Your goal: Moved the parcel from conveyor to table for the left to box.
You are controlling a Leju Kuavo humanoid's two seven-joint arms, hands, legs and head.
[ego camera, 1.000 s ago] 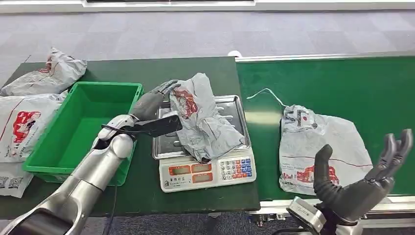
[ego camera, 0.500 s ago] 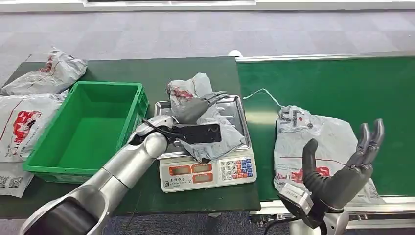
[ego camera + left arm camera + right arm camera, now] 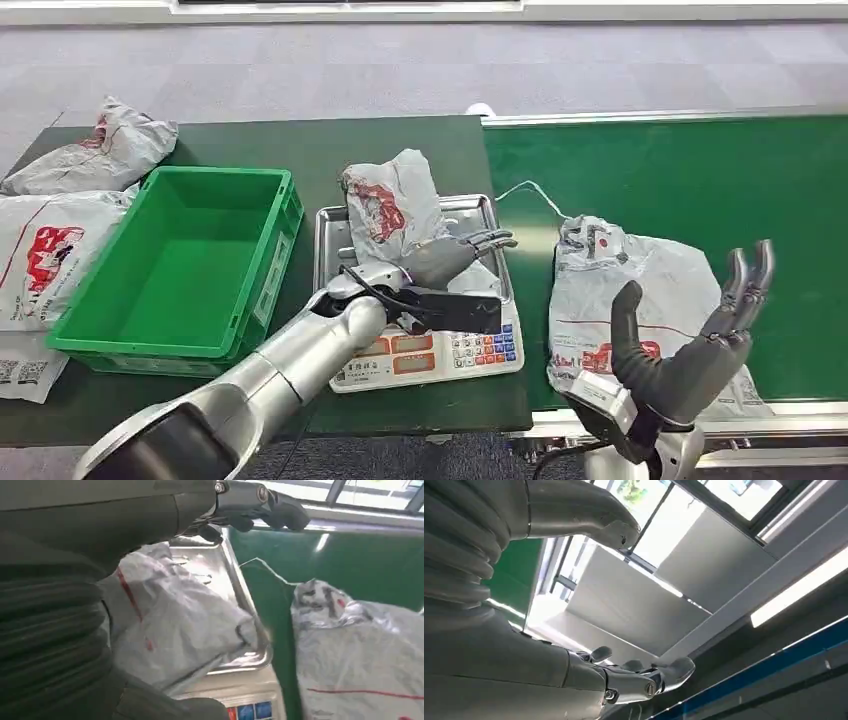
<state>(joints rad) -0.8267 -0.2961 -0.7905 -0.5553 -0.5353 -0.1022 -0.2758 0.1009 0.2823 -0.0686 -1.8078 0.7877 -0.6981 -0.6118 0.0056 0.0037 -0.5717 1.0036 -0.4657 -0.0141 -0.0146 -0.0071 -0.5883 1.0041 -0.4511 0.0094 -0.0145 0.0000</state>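
Observation:
A crumpled grey parcel with red print (image 3: 392,208) (image 3: 175,625) lies on the steel tray of the scale (image 3: 330,300). My left hand (image 3: 455,257) (image 3: 250,505) reaches over the tray's right side just past that parcel, fingers stretched toward the conveyor and holding nothing. A second grey parcel (image 3: 640,290) (image 3: 360,645) lies flat on the green conveyor belt (image 3: 700,170), close to the scale. At the belt's near edge my right hand (image 3: 690,355) is raised in front of that parcel, its fingers (image 3: 649,677) spread and pointing up, empty.
The green box (image 3: 180,260) stands open left of the scale on the dark table (image 3: 300,140). More grey parcels (image 3: 95,150) (image 3: 40,250) lie at the table's left end. The scale's keypad (image 3: 480,345) faces me.
My left hand has swept right, from the box side across the parcel to the tray's right edge. The conveyor parcel has drifted left toward the scale. My right hand shifted slightly left.

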